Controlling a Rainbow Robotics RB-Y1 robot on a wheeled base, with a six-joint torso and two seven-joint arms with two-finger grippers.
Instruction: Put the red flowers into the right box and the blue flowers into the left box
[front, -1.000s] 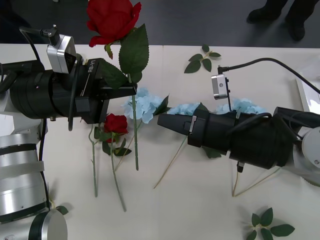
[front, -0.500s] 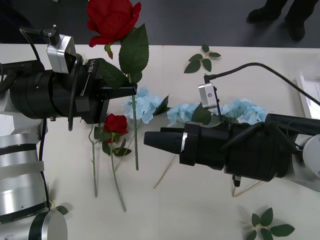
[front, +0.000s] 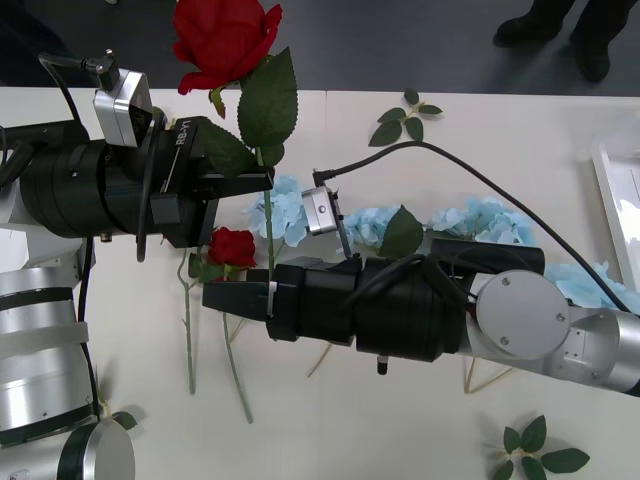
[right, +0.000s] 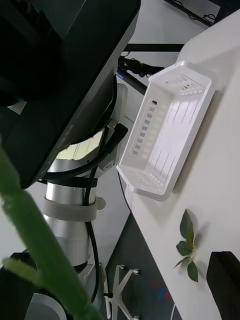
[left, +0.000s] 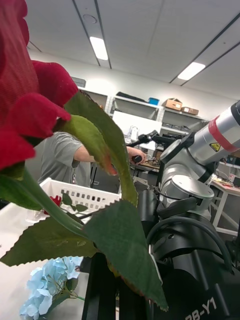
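Note:
My left gripper (front: 262, 180) is raised over the table's left side, shut on the stem of a red flower (front: 225, 40) that stands upright, head on top (left: 20, 100). Its stem (front: 270, 260) hangs down to my right gripper (front: 225, 297), which reaches in from the right, open, with the stem (right: 35, 235) beside one black finger (right: 223, 280). A second red flower (front: 232, 245) lies on the table under the left arm. Blue flowers (front: 290, 212) (front: 490, 220) lie across the middle. The left box (right: 170, 125) sits at the table's left edge, the right box (front: 612, 185) at the right edge.
Loose green leaf sprigs lie at the back (front: 405, 118), the front right (front: 535, 450) and the front left (front: 125, 420). The right arm's thick black body (front: 420, 310) spans the table's middle over some blue flowers. People stand beyond the far edge.
My right gripper has swept left across the table, from near the blue flowers to the hanging stem of the held red flower. The left arm and its flower have stayed still.

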